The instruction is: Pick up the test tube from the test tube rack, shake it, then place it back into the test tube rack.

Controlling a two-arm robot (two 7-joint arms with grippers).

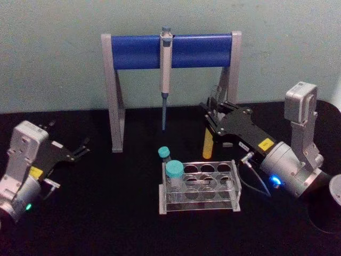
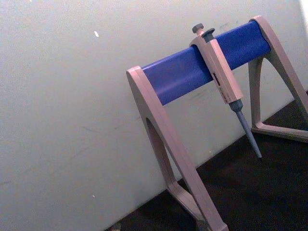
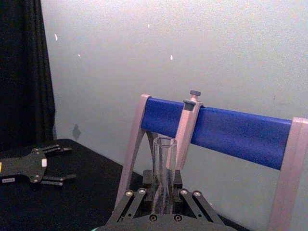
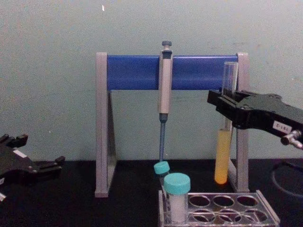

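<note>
My right gripper (image 1: pixel 212 114) is shut on the test tube (image 1: pixel 207 145), holding it upright in the air by its clear upper part. Yellow-orange liquid fills the lower part of the test tube (image 4: pixel 223 153), and its rounded bottom hangs a little above and behind the back right of the test tube rack (image 4: pixel 266 216). In the right wrist view the open mouth of the test tube (image 3: pixel 164 163) rises between the fingers (image 3: pixel 134 204). The clear test tube rack (image 1: pixel 235 186) sits on the black table at centre front. My left gripper (image 1: pixel 81 149) rests open at the far left, well away from both.
Two teal-capped vials (image 1: pixel 174 170) (image 1: pixel 163 153) stand at the rack's left end. Behind the rack is the grey-and-blue pipette stand (image 1: pixel 170 50) with a pipette (image 1: pixel 165 80) hanging from its bar, close to the held tube. A pale wall is behind.
</note>
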